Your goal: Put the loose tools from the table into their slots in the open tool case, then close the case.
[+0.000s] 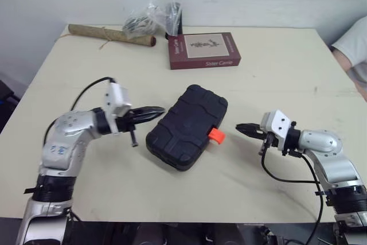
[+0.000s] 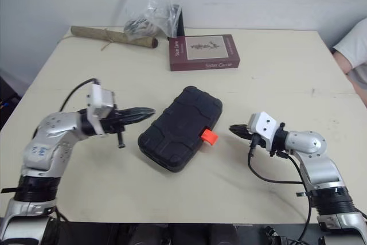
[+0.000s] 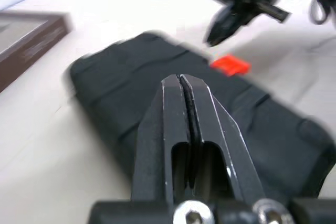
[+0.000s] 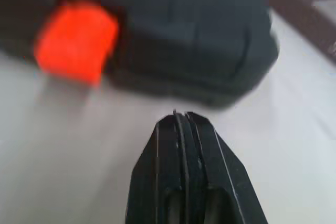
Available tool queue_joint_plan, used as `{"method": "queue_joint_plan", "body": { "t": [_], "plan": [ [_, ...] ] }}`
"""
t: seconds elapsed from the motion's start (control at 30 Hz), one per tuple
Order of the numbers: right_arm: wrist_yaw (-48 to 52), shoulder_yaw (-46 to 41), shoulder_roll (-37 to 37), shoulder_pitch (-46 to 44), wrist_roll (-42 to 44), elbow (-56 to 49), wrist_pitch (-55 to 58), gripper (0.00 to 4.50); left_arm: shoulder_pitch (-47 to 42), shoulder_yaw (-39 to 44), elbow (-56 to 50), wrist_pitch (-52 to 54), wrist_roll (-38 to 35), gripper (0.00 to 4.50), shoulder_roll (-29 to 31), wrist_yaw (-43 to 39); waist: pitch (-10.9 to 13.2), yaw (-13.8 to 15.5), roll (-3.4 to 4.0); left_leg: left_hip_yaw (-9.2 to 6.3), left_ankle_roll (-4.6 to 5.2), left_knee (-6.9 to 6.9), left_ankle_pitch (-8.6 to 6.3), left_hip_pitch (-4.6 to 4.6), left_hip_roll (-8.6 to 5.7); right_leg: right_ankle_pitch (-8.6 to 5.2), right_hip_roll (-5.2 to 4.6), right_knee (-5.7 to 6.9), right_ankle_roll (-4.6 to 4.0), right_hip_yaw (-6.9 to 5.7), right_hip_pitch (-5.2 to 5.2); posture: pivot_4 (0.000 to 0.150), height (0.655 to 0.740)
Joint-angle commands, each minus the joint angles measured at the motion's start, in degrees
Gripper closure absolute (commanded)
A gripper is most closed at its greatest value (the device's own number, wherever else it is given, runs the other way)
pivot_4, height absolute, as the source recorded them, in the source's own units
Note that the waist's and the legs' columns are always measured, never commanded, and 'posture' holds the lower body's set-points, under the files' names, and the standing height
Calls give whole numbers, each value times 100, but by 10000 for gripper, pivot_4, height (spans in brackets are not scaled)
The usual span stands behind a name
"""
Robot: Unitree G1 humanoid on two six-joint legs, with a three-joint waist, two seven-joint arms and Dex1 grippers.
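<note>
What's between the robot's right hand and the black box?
Just bare table, in the left eye view. The orange latch on the black box pokes toward the right hand.

One black tool case (image 1: 186, 125), one maroon book (image 1: 204, 50), one brown roll (image 1: 109, 34), one clear plastic bag (image 1: 152, 18).

The tool case (image 1: 186, 125) is matt moulded plastic, its orange latch (image 1: 216, 135) smooth plastic, the table (image 1: 275, 73) smooth and matt.

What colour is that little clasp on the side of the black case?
The clasp is bright orange-red, seen best in the right wrist view.
</note>
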Motion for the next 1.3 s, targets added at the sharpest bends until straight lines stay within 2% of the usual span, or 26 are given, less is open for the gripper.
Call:
{"method": "queue_joint_plan", "body": {
  "t": [0.03,0.17,0.3,0.5,0.67,0.9,1.17,1.3],
  "plan": [
    [-240,172,144,-55,112,-837,645,44322,-384,-725,712,-438,850,44948,-275,102,0,-2,0,0,-1,0,0,1,1,0,4,0,0,0,0,1500,7400],
    [-395,622,321,-272,-303,-1058,870,44322,-655,-1234,1547,-722,1470,44948,-580,197,0,17,-1,8,-1,-14,1,-5,0,0,10,-2,-1,3,-15,1500,7400],
    [-439,871,416,-434,-579,-1033,924,44322,-614,-1447,1726,-693,1733,44948,-641,182,-2,31,3,6,4,-1,0,-1,-5,0,1,-3,0,2,-5,1500,7400],
    [-390,1035,263,-367,-840,-1109,1208,44322,-473,-1340,1648,-481,1720,44948,-658,261,-21,27,12,-1,9,7,-3,2,-4,1,-3,-2,1,-1,3,1500,7400],
    [-278,773,-79,11,-660,-1487,1550,44322,-414,-1302,1582,-381,1729,44948,-651,326,-42,23,16,-2,12,6,-5,4,-4,1,-5,-3,1,-1,5,1500,7400],
    [-111,688,-375,538,-575,-1491,1725,44322,-425,-1326,1542,-277,1756,44948,-711,372,-44,25,19,-1,14,3,-7,6,-3,1,-6,-6,1,0,7,1500,7400],
    [-503,1047,314,460,-920,-692,1535,44322,-544,-1356,1589,-158,1831,44948,-759,398,-50,24,20,-1,15,4,-8,9,-3,1,-6,-7,1,0,9,1500,7400],
    [-812,1073,988,205,-958,-189,1074,44322,-554,-1443,1602,25,1960,44948,-712,419,-56,23,17,-3,14,4,-7,11,-2,1,-6,-5,1,0,11,1500,7400]
  ]
}}
